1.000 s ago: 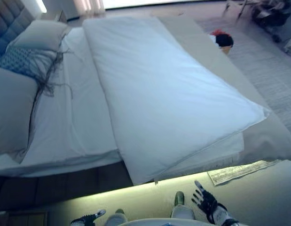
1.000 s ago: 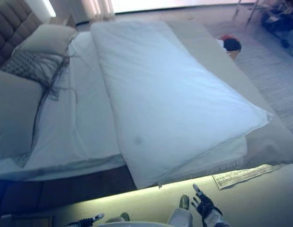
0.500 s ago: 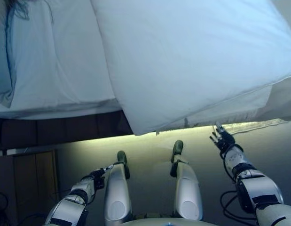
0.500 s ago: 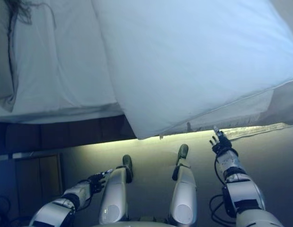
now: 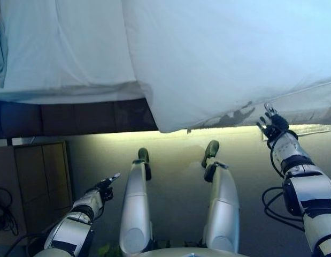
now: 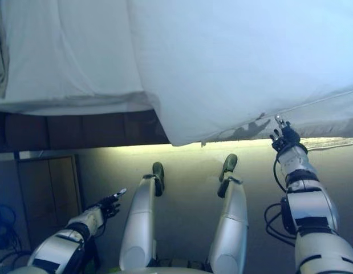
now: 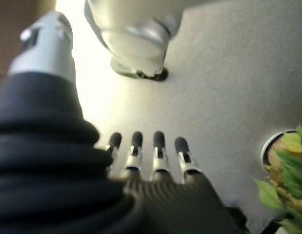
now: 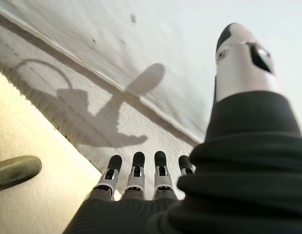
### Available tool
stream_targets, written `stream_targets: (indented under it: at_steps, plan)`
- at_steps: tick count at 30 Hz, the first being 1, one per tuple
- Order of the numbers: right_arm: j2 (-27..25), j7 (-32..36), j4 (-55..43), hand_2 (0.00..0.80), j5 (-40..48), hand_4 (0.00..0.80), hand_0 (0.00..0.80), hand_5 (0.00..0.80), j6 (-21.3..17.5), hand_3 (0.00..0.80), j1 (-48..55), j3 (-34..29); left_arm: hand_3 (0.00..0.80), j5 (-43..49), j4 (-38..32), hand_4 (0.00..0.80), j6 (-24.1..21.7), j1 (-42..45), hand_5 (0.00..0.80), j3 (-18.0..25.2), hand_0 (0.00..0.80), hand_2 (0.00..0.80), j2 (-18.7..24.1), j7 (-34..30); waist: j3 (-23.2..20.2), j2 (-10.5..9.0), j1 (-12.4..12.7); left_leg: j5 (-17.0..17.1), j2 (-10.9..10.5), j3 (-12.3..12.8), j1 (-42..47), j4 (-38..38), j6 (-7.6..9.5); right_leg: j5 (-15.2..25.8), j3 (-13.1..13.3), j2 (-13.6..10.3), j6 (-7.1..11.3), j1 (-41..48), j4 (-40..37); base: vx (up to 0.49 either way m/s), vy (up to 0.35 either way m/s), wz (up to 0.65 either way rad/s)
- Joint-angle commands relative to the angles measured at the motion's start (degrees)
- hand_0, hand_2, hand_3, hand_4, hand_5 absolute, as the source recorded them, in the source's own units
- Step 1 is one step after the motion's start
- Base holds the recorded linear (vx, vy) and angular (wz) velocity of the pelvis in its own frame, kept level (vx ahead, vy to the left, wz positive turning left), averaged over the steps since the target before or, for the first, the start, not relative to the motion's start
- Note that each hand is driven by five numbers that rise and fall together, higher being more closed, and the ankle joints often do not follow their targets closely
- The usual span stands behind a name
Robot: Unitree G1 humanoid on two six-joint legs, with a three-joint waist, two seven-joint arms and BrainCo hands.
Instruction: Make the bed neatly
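left hand: the left hand (image 5: 104,186) hangs low by the robot's side over the floor (image 5: 176,160), fingers (image 7: 158,146) straight and loosely apart, holding nothing; it sits about where it did half a second ago.
potted plant: green leaves (image 7: 287,170) show on the floor just past that hand, away from the work.
right hand: the right hand (image 5: 273,127) has come down and reached forward over the last second to just beside the overhanging bedding; its fingers (image 8: 136,168) are straight and spread, closed on nothing, and its shadow now falls on the cloth close ahead.
view: the head camera has tipped down since a second ago, so the bed fills only the upper part; that is the camera, not the bedding, moving.
duvet: the white duvet (image 5: 229,59) lies folded back on itself, its near corner (image 5: 168,127) drooping over the side of the bed, near the right hand but not yet touched.
sheet: to the left, the white sheet (image 5: 63,48) lies uncovered above the dark bed base (image 5: 74,118).
meaning: I judge the reach for the duvet's edge is nearly done, with grasping and spreading all still ahead.
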Motion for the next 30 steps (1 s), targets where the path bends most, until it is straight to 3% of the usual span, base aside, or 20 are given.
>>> stream_targets:
  at_steps: [1,14,29,30]
  plan:
    - [-3.75,0.12,-0.61,0.000,-0.31,0.000,0.000,0.000,-0.55,0.000,0.40,1.16,0.000,-2.66,1.23,0.000,-0.32,3.37,0.000,-0.42,0.000,0.000,0.18,1.95,-2.20,0.82,0.77,4.38,-1.29,-1.26,-2.14,-5.87,3.34,-11.80,3.81,-1.18,0.74,-1.24,10.82,0.001,0.001,0.05]
    - [-6.62,-0.12,-4.80,0.000,-1.74,0.000,0.000,0.000,0.57,0.000,-9.31,3.84,0.000,-3.46,-0.47,0.000,-1.27,8.86,0.000,0.99,0.000,0.000,-0.30,1.63,-0.27,1.19,3.08,3.96,-2.48,-3.34,-11.10,1.87,4.46,-15.20,4.38,-0.23,-1.93,-9.39,20.83,0.020,0.007,0.01]
    - [-6.74,5.58,-14.97,0.000,-1.25,0.000,0.000,0.000,-0.42,0.000,-12.99,6.54,0.000,-1.17,-6.01,0.000,-1.17,15.39,0.000,0.98,0.000,0.000,0.94,0.25,1.03,1.19,4.31,3.91,-1.71,-3.60,-10.09,6.02,4.29,-16.42,3.61,-1.26,-2.59,-7.66,24.94,0.024,0.013,0.01]
    - [-6.79,6.55,-15.07,0.333,-2.13,0.333,0.333,0.333,-1.00,0.333,-12.88,6.40,0.000,-1.14,-6.29,0.000,-0.99,15.69,0.000,0.89,0.000,0.000,1.06,0.15,0.92,1.21,4.31,3.86,-1.56,-3.60,-9.51,6.13,4.25,-16.45,3.60,-1.36,-2.56,-7.10,25.06,0.035,0.043,0.02]
